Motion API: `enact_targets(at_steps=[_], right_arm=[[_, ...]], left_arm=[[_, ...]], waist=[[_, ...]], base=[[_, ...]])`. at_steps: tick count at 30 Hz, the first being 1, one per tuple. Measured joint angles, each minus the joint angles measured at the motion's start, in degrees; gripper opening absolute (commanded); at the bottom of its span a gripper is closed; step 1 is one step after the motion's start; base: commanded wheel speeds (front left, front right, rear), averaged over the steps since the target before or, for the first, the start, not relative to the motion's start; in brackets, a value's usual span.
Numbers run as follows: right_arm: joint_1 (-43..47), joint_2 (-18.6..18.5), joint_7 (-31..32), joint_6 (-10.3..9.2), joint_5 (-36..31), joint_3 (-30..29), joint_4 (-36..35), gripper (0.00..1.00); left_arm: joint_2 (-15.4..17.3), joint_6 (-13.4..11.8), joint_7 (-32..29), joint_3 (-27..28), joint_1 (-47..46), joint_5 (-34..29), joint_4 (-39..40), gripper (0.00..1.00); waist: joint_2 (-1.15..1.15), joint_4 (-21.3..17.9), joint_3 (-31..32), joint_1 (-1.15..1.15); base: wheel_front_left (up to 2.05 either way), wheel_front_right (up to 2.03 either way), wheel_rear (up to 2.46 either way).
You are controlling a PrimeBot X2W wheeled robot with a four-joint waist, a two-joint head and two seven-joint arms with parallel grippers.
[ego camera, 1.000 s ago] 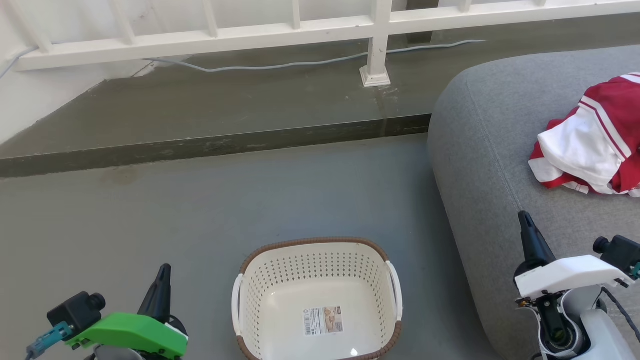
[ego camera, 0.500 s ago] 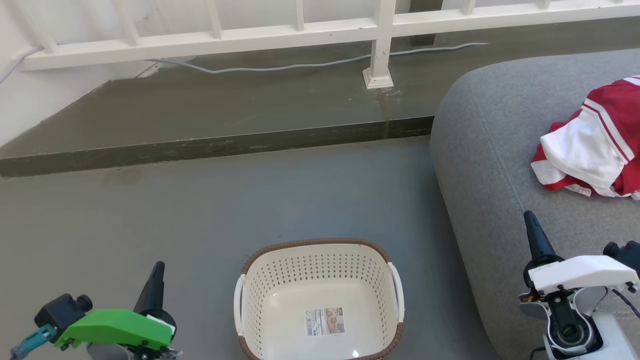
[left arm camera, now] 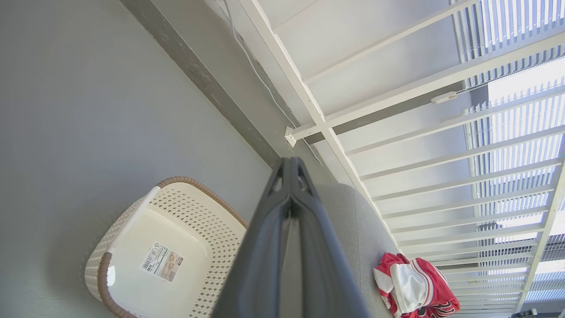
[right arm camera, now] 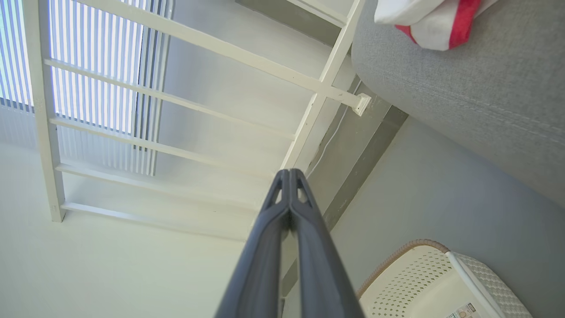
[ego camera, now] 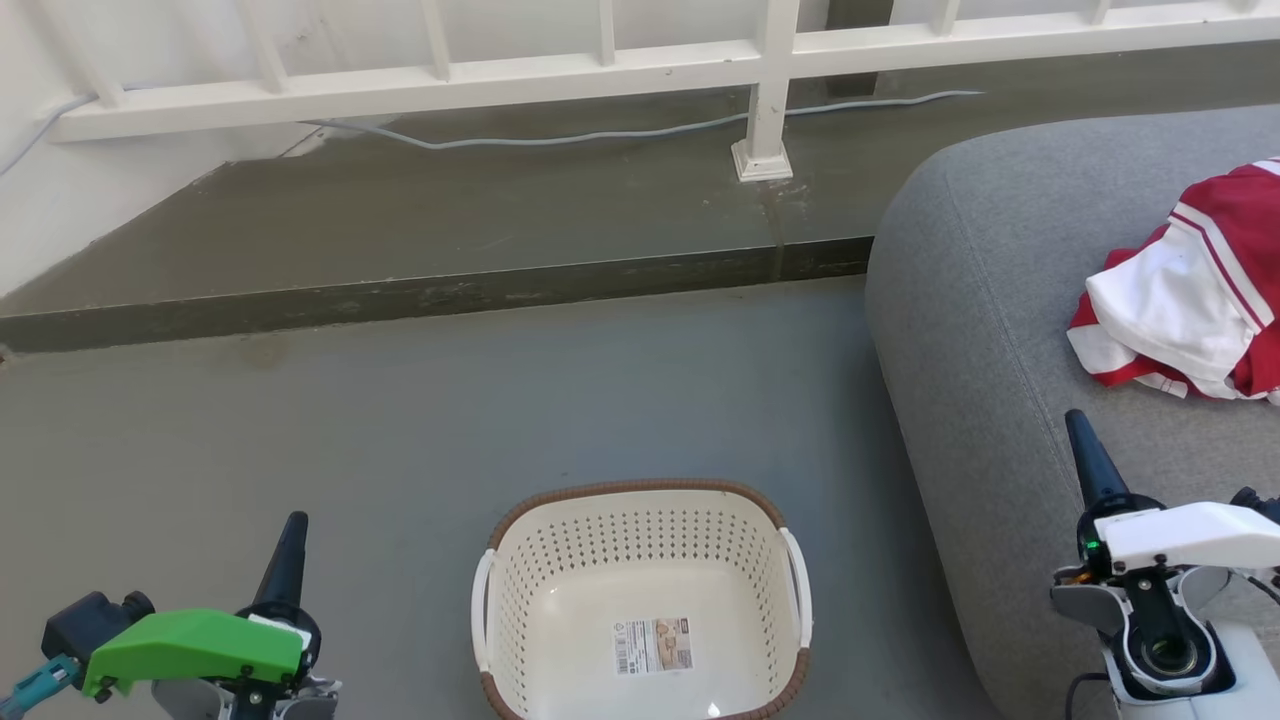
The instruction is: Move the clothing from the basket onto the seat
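- Now, the left gripper hangs over the floor, fingers pressed together.
- The basket stands on the floor, a label on its bottom.
- The clothing lies bunched on the seat.
- The right gripper hovers over the seat, fingers pressed together, well apart from the clothing.

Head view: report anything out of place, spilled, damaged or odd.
Nothing spilled or broken. The clothing lies crumpled in a heap on the seat. The basket stands upright, holding just a label stuck to its floor. A loose cable trails along the ledge below the railing.
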State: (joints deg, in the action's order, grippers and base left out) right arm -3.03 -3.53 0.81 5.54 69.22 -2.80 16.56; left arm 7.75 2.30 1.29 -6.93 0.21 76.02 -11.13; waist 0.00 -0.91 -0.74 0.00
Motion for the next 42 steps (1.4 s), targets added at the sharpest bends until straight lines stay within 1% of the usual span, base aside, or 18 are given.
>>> enact_targets(at_steps=[8, 9, 10, 17, 19, 30, 42], right_arm=[[0.0, 0.2, 1.6, 0.44, 6.1, -1.3, -0.1, 0.0], [0.0, 0.2, 1.6, 0.44, 6.1, -1.3, -0.1, 0.0], [0.0, 0.3, 1.9, 0.46, 7.8, -1.7, -0.1, 0.0], [-0.1, 0.5, 2.9, 0.55, 12.3, -2.7, -0.1, 0.0], [-0.1, 0.7, 3.4, 0.97, 13.8, -3.1, -0.1, 0.0], [-0.1, 1.3, 5.4, 1.01, 22.2, -4.9, -0.2, 0.0], [-0.1, 1.3, 5.4, 1.01, 22.5, -5.1, -0.2, 0.0]], left_arm=[[-1.1, 1.3, -1.1, 1.9, -0.5, 5.5, -1.2, 0.0], [-1.1, 1.3, -1.1, 1.9, -0.5, 5.5, -1.2, 0.0], [-1.3, 1.4, -1.3, 2.4, -0.6, 6.5, -1.4, 0.0], [-1.6, 2.4, -2.3, 3.8, -1.4, 10.5, -1.9, 0.0], [-1.7, 2.7, -2.4, 4.4, -1.7, 12.1, -2.1, 0.0], [-2.8, 4.2, -4.0, 7.0, -2.4, 19.2, -3.4, 0.0], [-2.9, 4.3, -4.0, 7.0, -2.6, 19.3, -3.8, 0.0]], waist=[[0.0, 0.2, 0.2, 0.0], [0.0, 0.2, 0.2, 0.0], [0.0, 0.3, 0.2, 0.0], [0.0, 0.5, 0.3, 0.0], [0.0, 0.6, 0.4, 0.0], [0.0, 0.9, 0.6, 0.0], [0.0, 0.9, 0.6, 0.0]], base=[[0.0, 0.0, 0.0], [0.0, 0.0, 0.0], [0.0, 0.0, 0.0], [0.0, 0.0, 0.0], [0.0, 0.0, 0.0], [0.0, 0.0, 0.0], [0.0, 0.0, 0.0]])
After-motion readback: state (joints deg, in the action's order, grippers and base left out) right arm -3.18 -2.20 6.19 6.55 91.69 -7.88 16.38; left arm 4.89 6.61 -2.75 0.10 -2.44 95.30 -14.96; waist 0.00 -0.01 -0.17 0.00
